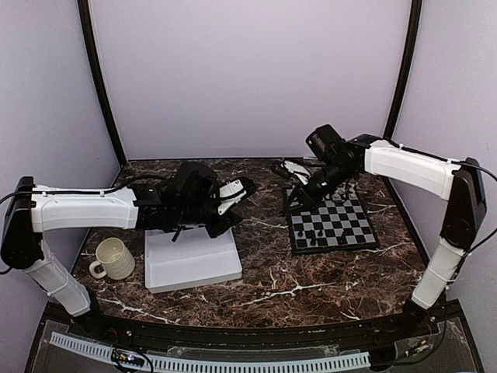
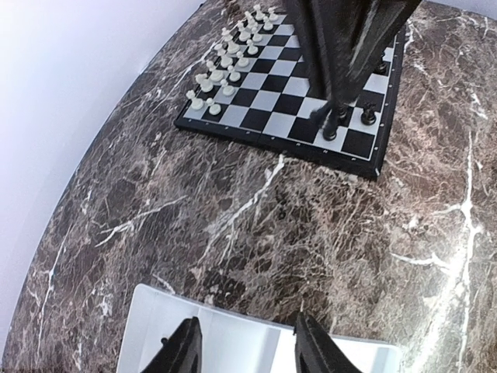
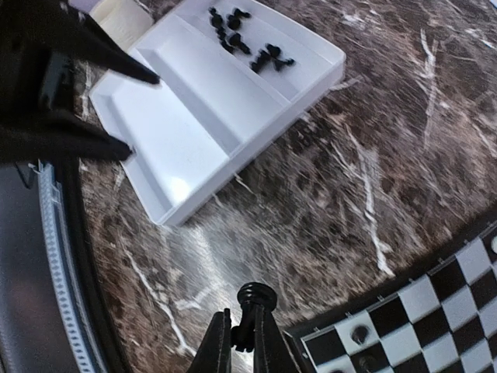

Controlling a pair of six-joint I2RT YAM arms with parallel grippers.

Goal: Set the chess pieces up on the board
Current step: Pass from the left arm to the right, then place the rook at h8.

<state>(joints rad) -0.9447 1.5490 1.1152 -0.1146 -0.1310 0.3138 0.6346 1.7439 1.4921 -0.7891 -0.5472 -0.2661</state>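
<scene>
Right wrist view shows you the right gripper (image 3: 244, 336) closed tight on one black piece (image 3: 255, 298), above the marble table (image 3: 349, 179) just beside the board (image 3: 435, 311). The fingers hide the upper part of the piece. Other black chessmen (image 3: 242, 39) lie in one compartment of the white tray (image 3: 194, 132), too small to name. The left gripper (image 2: 248, 348) hangs over the tray with its fingers apart and nothing between them, cut off low in the frame. White chessmen (image 2: 229, 54) stand on the board's far side, and a dark blurred arm (image 2: 349, 47) hides its middle.
</scene>
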